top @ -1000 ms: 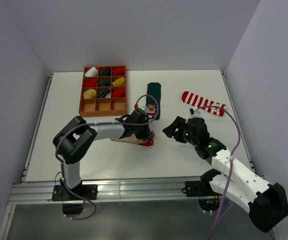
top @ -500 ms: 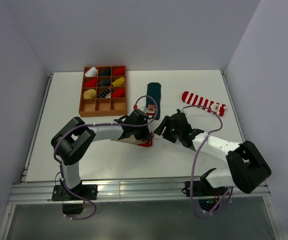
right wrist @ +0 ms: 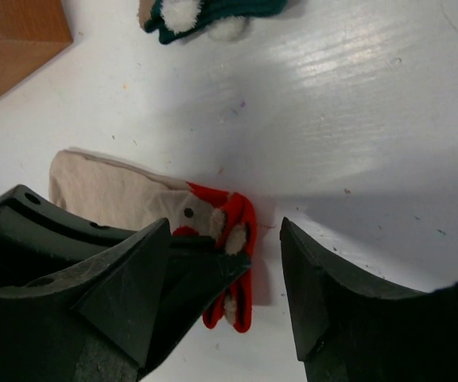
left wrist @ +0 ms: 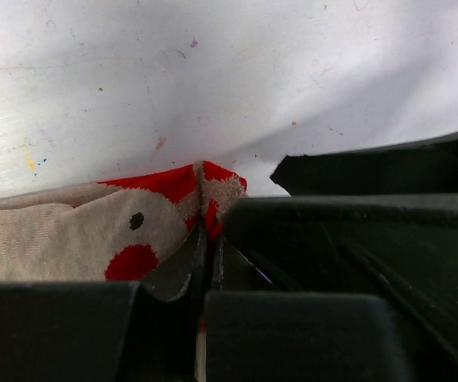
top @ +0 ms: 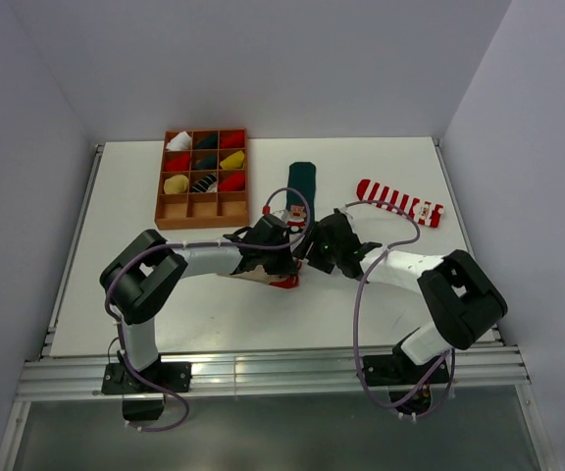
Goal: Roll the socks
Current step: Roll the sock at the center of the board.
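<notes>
The beige sock [top: 251,276] lies flat near the table's middle, and its red toe [right wrist: 242,263] is folded over. My left gripper [top: 280,263] is shut on that folded toe; in the left wrist view its fingers [left wrist: 183,267] pinch the red cloth. My right gripper [right wrist: 225,231] hovers open over the same toe, its jaws straddling the left gripper's fingertips and touching nothing. The dark green sock [top: 300,189] lies flat just behind. The red-and-white striped sock [top: 398,202] lies at the back right.
A brown wooden tray [top: 160,211] with compartments stands at the back left, holding several rolled bundles; its corner [right wrist: 14,36] shows in the right wrist view. The two arms meet closely over the beige sock.
My right arm has swung left from the table's right side to the beige sock's toe, its jaws narrowing a little. The left gripper has stayed shut on the toe.
</notes>
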{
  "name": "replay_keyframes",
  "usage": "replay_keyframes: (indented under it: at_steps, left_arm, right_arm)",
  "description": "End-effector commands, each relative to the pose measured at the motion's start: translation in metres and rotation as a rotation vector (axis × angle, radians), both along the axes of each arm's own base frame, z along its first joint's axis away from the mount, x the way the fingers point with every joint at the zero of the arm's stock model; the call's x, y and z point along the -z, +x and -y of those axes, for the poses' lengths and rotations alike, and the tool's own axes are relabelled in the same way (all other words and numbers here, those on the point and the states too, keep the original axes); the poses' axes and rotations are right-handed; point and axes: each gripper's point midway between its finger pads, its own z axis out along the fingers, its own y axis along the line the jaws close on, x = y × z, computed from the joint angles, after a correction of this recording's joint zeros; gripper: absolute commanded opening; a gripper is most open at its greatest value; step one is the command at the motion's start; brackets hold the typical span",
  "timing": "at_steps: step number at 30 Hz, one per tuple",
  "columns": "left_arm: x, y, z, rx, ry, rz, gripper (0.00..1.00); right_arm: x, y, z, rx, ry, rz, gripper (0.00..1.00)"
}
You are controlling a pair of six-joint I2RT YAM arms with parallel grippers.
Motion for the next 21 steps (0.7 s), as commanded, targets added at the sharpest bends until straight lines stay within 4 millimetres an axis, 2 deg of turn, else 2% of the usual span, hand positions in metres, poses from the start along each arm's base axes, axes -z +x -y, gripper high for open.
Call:
replay_keyframes:
  at_steps: [1, 12, 21]
  left_arm:
    - [-0.010, -0.002, 0.003, 0.026, -0.012, 0.046, 0.02]
    - [-0.014, 0.000, 0.002, 0.013, -0.017, 0.089, 0.02]
    - [-0.015, 0.002, 0.002, 0.018, -0.009, 0.125, 0.02]
  right_arm:
    - [-0.018, 0.014, -0.016, -0.001, 0.035, 0.041, 0.65]
    - [0.003, 0.005, -0.020, 0.007, 0.036, -0.051, 0.59]
    - [0.006, 0.002, -0.025, -0.006, 0.041, -0.089, 0.51]
